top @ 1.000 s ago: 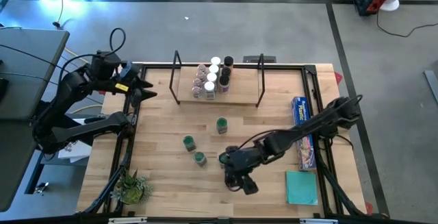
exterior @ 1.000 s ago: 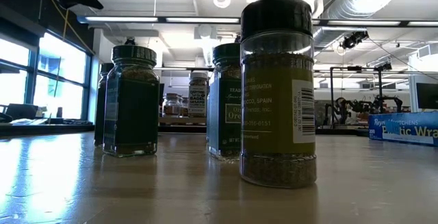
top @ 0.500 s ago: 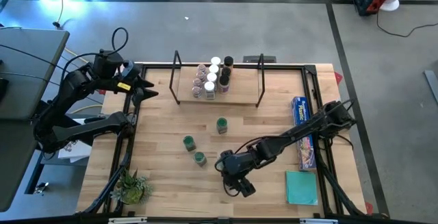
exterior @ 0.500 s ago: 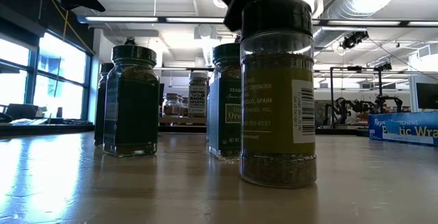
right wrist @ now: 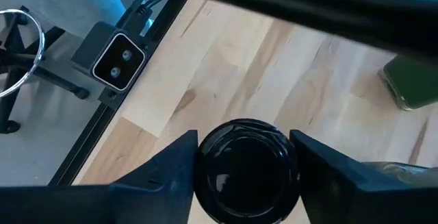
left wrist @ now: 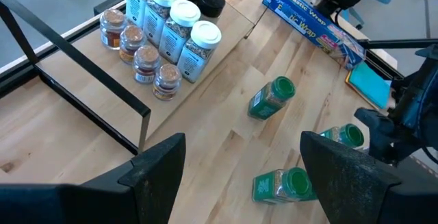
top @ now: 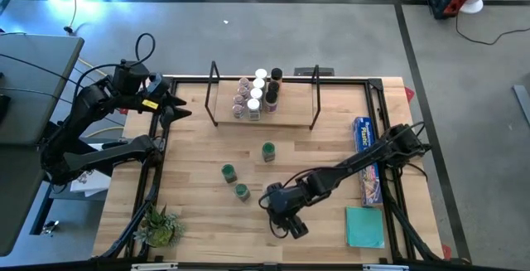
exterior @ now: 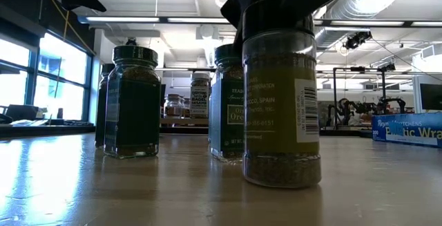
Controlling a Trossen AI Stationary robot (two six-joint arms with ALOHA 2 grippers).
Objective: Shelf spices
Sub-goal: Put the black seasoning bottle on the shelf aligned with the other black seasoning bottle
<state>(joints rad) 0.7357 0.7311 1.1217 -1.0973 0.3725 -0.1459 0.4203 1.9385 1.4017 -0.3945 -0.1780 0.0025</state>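
Observation:
A spice jar with a black lid (exterior: pixel 281 108) stands upright on the table near its front edge. My right gripper (top: pixel 276 198) has come down over it, and its fingers are closed against the lid (right wrist: pixel 246 169). Four green-lidded jars (top: pixel 268 151) (top: pixel 228 172) (top: pixel 241 191) stand on their bases at mid-table. Several more jars (top: pixel 257 95) stand on the wooden board of the wire shelf (top: pixel 286 118) at the far edge. My left gripper (left wrist: pixel 243 176) hangs open, high over the table's far left corner. My right gripper pinches the black lid's round side (right wrist: pixel 205 172) between its two fingers (right wrist: pixel 171 176), one on each side. The fingers slant down from the table's right. The jar stands upright with its base (exterior: pixel 281 177) on the table.
A long blue box (top: pixel 368 159) lies along the right edge, with a flat teal square (top: pixel 364 225) in front of it. A small plant (top: pixel 159 225) stands at the near left corner. The low camera (right wrist: pixel 118 59) sits at the front edge, close to the held jar.
My right gripper has sunk onto the black-lidded jar and drifted a little toward the table's left. Its fingers, which were above the lid, now cover it. The jar has not visibly turned where it stands.

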